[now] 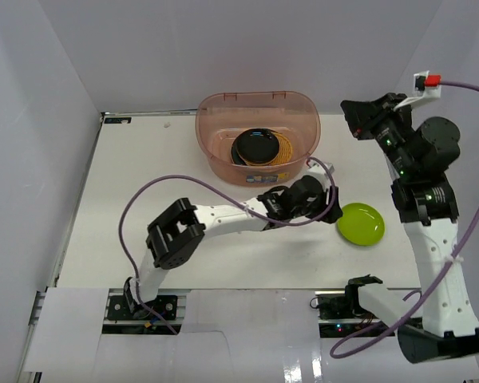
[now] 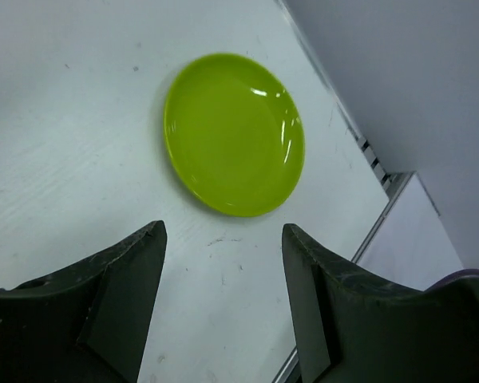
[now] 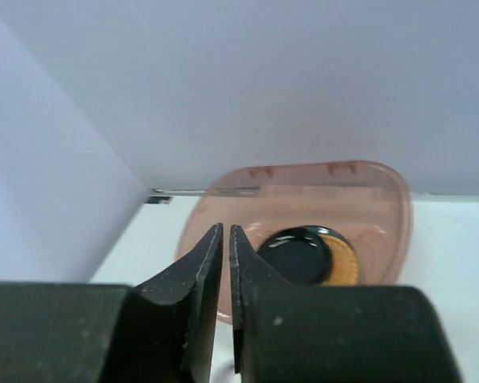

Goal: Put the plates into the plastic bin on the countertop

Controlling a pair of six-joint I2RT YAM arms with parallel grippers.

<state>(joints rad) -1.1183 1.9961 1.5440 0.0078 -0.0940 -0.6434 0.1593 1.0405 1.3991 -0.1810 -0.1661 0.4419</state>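
The translucent pinkish-brown plastic bin [image 1: 257, 136] stands at the back of the white countertop [image 1: 144, 231]. Inside it a black plate [image 1: 256, 147] lies on a yellow-patterned plate [image 1: 284, 153]; both also show in the right wrist view, the bin [image 3: 303, 199] and the black plate [image 3: 297, 255]. A lime green plate [image 1: 361, 223] lies flat on the countertop right of centre, also in the left wrist view [image 2: 234, 133]. My left gripper [image 1: 333, 214] is open and empty, just left of the green plate, which lies ahead of its fingertips [image 2: 223, 235]. My right gripper [image 1: 351, 120] is raised at the back right, shut and empty [image 3: 226, 231].
White walls enclose the countertop on the left, back and right. A purple cable [image 1: 156, 191] loops over the left arm. The countertop's right edge with a metal rail [image 2: 367, 155] runs close beyond the green plate.
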